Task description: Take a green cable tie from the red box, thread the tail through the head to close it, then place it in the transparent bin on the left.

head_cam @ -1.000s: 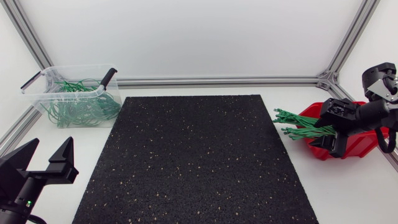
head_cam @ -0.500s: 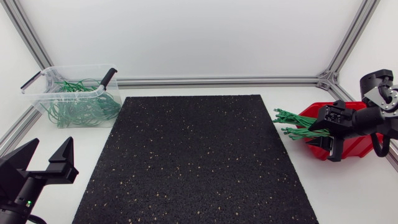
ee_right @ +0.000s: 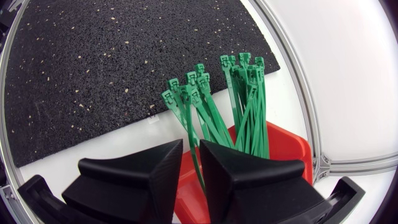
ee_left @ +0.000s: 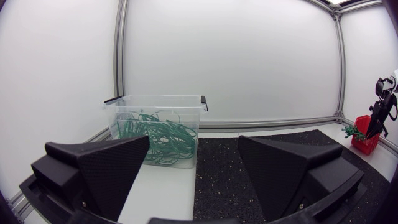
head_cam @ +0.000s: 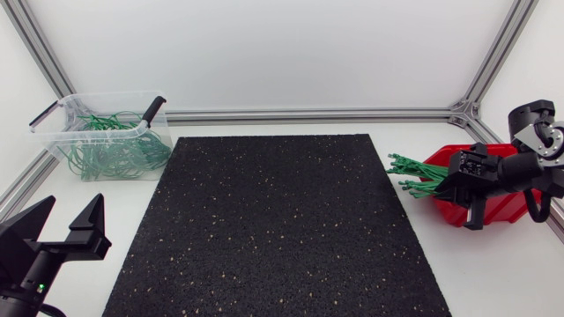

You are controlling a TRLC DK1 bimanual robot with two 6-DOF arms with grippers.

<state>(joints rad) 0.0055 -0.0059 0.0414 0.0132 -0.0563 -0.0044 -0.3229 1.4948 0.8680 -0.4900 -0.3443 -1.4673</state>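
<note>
Black speckled mat (head_cam: pixel 273 220) covers the middle of the white table (head_cam: pixel 493 273) in the head view. At the table's left rear stands the transparent bin (head_cam: pixel 62 141), holding a heap of looped ties (head_cam: pixel 115 150). The red box (head_cam: pixel 504 208) sits just off the mat's right edge, and a bundle of green cable ties (head_cam: pixel 414 176) juts from it toward the mat. The right gripper (head_cam: pixel 463 189) is low over the box at the base of that bundle. The left gripper (head_cam: pixel 66 216) hangs at the near left corner beside the mat, well apart from the bin, with its fingers spread and nothing between them.

Left wrist view: the left gripper (ee_left: pixel 194 149) is released. Ahead of it stand the transparent bin (ee_left: pixel 124 112) with the looped ties (ee_left: pixel 158 140) inside and a stretch of the mat (ee_left: pixel 224 180). The red box (ee_left: pixel 365 142) shows small at the far side.

Right wrist view: the right gripper (ee_right: pixel 191 146) is over the red box (ee_right: pixel 286 149). The green cable ties (ee_right: pixel 245 106) fan out ahead of it, heads over the table beside the mat (ee_right: pixel 112 68). Its fingers (ee_right: pixel 149 174) stand almost together, and one green cable tie (ee_right: pixel 188 132) runs down into the narrow gap. The gripper appears clenched on that strap, though the contact itself is hard to see.
</note>
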